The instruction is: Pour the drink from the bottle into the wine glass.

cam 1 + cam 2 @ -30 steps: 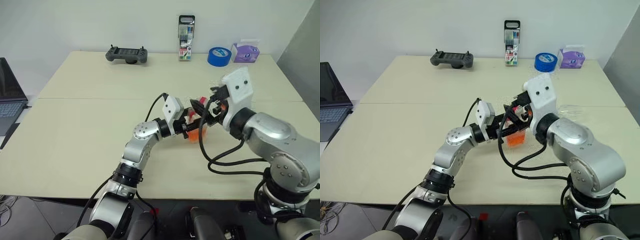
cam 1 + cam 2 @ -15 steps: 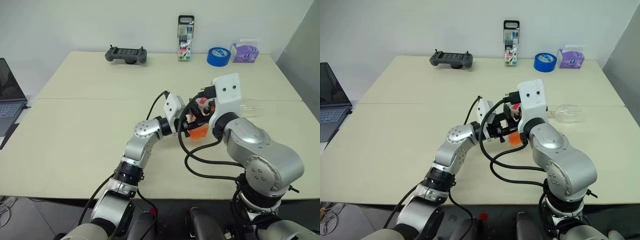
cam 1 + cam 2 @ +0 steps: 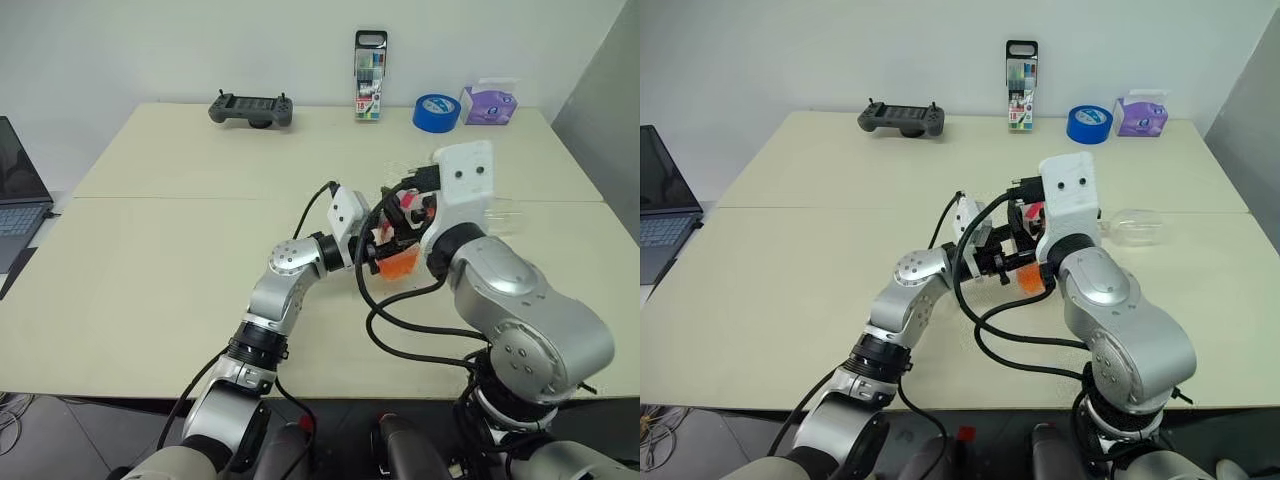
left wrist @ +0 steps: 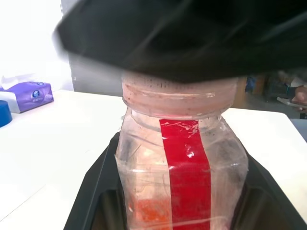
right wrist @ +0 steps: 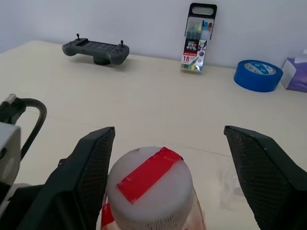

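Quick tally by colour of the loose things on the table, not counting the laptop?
Clear: 2, bottle and glass
Blue: 1, tape roll
Purple: 1, tissue pack
Dark grey: 1, controller
Multicolour: 1, marker pack
Total: 6

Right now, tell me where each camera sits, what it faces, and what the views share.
Left eye view: on the head, looking down over the table; both arms meet at the bottle.
Right eye view: its stereo twin, same scene; the wine glass lies on its side.
Left wrist view: along the left end effector, shut on the bottle's body.
Right wrist view: above the bottle's cap, the right end effector open around it.
Shared: all show the bottle.
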`<state>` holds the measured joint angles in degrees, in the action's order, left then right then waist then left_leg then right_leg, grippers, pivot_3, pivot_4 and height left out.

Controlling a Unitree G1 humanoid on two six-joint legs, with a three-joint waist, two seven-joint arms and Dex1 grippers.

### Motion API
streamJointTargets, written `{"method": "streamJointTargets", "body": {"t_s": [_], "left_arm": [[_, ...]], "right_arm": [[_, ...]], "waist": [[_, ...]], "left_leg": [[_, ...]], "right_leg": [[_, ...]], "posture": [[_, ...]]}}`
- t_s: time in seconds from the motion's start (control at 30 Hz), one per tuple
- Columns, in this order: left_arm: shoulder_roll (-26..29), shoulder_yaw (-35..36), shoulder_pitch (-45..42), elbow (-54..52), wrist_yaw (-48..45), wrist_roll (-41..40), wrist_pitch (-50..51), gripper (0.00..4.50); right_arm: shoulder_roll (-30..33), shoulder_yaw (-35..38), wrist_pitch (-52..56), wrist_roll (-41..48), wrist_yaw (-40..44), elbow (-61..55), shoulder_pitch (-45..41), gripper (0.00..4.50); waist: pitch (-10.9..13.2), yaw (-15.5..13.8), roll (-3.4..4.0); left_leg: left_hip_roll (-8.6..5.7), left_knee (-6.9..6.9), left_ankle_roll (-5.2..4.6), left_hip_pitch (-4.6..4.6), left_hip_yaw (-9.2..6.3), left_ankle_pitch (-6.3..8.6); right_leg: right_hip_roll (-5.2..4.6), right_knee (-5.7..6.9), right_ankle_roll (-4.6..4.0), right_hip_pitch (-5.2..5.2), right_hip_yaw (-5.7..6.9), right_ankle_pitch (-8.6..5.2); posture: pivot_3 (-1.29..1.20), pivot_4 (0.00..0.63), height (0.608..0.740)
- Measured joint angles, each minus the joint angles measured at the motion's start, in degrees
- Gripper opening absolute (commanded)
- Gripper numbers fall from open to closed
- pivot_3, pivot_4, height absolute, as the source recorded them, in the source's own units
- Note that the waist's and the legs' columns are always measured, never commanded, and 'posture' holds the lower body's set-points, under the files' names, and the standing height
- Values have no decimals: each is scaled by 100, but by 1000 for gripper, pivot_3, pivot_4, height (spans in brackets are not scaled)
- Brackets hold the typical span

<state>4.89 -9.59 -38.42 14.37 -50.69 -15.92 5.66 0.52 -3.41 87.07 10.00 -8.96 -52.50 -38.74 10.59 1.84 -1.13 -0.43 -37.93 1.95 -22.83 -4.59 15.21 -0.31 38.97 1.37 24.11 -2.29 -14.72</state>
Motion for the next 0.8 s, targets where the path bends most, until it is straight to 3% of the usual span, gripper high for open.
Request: {"method": "streamJointTargets", "body": {"t_s": [0.2, 0.3, 0.43, 0.7, 0.8], "left_arm": [[-11, 29, -48, 191, 15, 5, -10, 1842], [-15, 45, -79, 202, 9, 9, -25, 1842], [-16, 45, -132, 267, 1, 21, -103, 1841], [-10, 47, -173, 374, -8, 26, -233, 1841], [-11, 48, -174, 398, -5, 29, -241, 1836]], "right_arm": [[-187, -261, 232, -212, -149, -20, 401, 3872], [-241, -299, 216, -313, -217, -20, 398, 3235], [-220, -458, 149, -389, -229, -20, 393, 1934], [-295, -467, 87, -420, -87, -27, 434, 1912], [-335, -450, 86, -417, 8, -37, 446, 2977]], "waist": [[0, 1, 0], [0, 1, 0], [0, 1, 0], [0, 2, 0], [0, 2, 0]], "left_leg": [[-2, -3, 0, 0, 4, 0], [-1, -2, 0, 1, 2, 0], [0, -1, 0, 0, 1, 0], [0, -1, 0, 0, 0, 0], [-1, -1, 0, 0, 1, 0]], "right_leg": [[0, 0, 1, 0, -3, 0], [0, 0, 1, 0, -1, -1], [0, -1, 1, 1, 0, 0], [0, -1, 1, 0, 0, -1], [0, -1, 1, 1, -1, -1]], "posture": [[0, 150, 740], [0, 150, 740], [0, 150, 740], [0, 150, 740], [0, 150, 740]]}}
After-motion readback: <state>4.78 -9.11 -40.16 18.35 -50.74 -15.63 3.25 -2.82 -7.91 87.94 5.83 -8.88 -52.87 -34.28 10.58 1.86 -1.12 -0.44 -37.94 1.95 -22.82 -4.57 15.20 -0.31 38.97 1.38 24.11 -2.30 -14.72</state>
